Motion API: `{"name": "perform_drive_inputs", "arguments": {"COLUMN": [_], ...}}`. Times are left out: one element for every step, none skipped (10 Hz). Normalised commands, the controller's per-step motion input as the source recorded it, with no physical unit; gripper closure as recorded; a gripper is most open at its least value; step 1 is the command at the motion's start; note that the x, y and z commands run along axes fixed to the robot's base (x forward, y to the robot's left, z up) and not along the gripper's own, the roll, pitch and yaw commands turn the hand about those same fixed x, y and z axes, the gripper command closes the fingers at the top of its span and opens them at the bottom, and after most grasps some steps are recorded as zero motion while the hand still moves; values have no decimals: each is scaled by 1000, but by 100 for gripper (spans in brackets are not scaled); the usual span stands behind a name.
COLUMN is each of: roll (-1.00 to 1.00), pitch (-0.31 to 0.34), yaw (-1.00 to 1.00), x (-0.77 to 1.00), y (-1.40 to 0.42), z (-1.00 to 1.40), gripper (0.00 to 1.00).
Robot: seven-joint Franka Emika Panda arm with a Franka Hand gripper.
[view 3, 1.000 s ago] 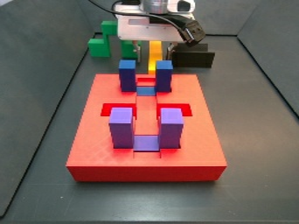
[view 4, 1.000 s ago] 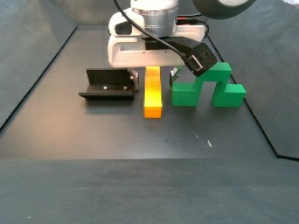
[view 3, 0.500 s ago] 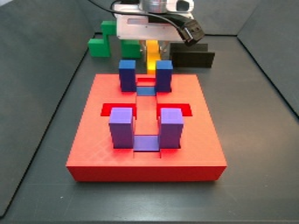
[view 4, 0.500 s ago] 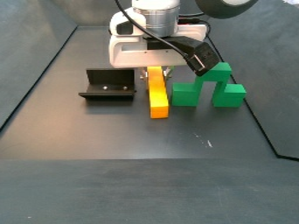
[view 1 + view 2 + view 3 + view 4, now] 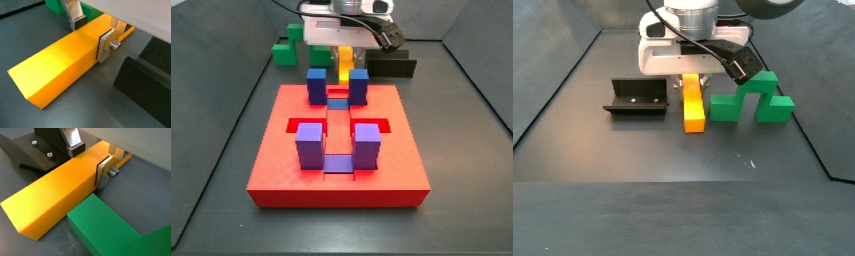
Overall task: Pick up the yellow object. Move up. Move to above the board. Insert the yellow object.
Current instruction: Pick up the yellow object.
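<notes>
The yellow object (image 5: pixel 692 105) is a long yellow-orange bar between the fixture and a green block. My gripper (image 5: pixel 691 76) is shut on its middle. In both wrist views the dark pads press the bar's two long sides: gripper (image 5: pixel 90 32) on bar (image 5: pixel 57 70), gripper (image 5: pixel 89 159) on bar (image 5: pixel 53 200). In a side view the gripper (image 5: pixel 346 45) holds the bar (image 5: pixel 345 66) just behind the board (image 5: pixel 291 170), a red slab with two blue posts (image 5: pixel 318 82) and two purple posts (image 5: pixel 310 147). Whether the bar still touches the dark floor I cannot tell.
The black fixture (image 5: pixel 636 97) stands close on one side of the bar, seen too as fixture (image 5: pixel 37 150) and fixture (image 5: pixel 147 80). A green stepped block (image 5: pixel 754 98) stands close on the other side, also green block (image 5: pixel 120 233). Dark walls enclose the floor.
The bar's near end has swung slightly toward the green block since one second ago. Over the last half second nothing has visibly moved.
</notes>
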Motion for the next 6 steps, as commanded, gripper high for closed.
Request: {"name": "perform_drive_inputs", "arguments": {"roll": [0, 0, 0, 0, 0, 0], "pitch": [0, 0, 0, 0, 0, 0], "yaw": [0, 0, 0, 0, 0, 0], "x": [0, 0, 0, 0, 0, 0], "y": [0, 0, 0, 0, 0, 0], "z": [0, 0, 0, 0, 0, 0], "gripper": [100, 100, 100, 100, 100, 100]}}
